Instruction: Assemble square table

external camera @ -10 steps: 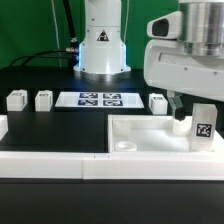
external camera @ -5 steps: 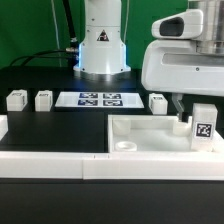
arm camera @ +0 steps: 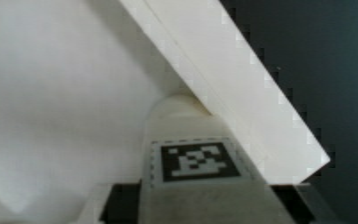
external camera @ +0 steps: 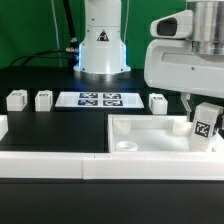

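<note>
Hand pinches tilted leg

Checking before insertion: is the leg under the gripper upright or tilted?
Slightly tilted: the leg and its tag lean off vertical over the tabletop.

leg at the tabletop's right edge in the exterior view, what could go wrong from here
1. The leg looks tilted in the gripper, which is closed on it. It may twist or slip in the grip.
2. In the wrist view the leg's end appears to touch the tabletop rim. Moving it could snag there or drag the tabletop along.
</note>
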### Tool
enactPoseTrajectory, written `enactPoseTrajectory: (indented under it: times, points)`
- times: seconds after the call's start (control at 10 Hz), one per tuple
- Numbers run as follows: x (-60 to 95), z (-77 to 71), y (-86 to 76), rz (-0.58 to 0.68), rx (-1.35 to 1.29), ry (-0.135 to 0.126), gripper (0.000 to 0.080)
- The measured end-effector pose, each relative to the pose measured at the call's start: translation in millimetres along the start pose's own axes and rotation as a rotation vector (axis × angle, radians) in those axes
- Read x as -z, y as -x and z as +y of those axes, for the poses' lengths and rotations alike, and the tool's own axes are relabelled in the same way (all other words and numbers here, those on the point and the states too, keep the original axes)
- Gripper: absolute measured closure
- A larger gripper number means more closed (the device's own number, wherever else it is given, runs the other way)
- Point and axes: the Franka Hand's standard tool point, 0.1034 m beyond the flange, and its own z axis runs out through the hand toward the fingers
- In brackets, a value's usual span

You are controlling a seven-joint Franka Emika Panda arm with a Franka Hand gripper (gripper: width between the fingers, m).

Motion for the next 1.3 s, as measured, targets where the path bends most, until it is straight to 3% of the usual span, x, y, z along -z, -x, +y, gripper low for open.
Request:
enactPoseTrajectory:
  times: [0.4,0.6,0.7,1.2,1.3]
  points:
    - [-1.1,0.6,-2.0,0.015,-0.539,0.007,0.0508]
    - [-1.8,0.2,-1.9,-0.019,-0.889,-0.029,0.0508]
    - [-2.0,1.2,-2.1,-0.033,-1.048,-0.059,0.0508]
    - [-2.4,2.0,-1.5,-0.032,-1.133,-0.068,0.0508]
    - [-2.6,2.0,-1.3,-0.032,-1.129,-0.068,0.0322]
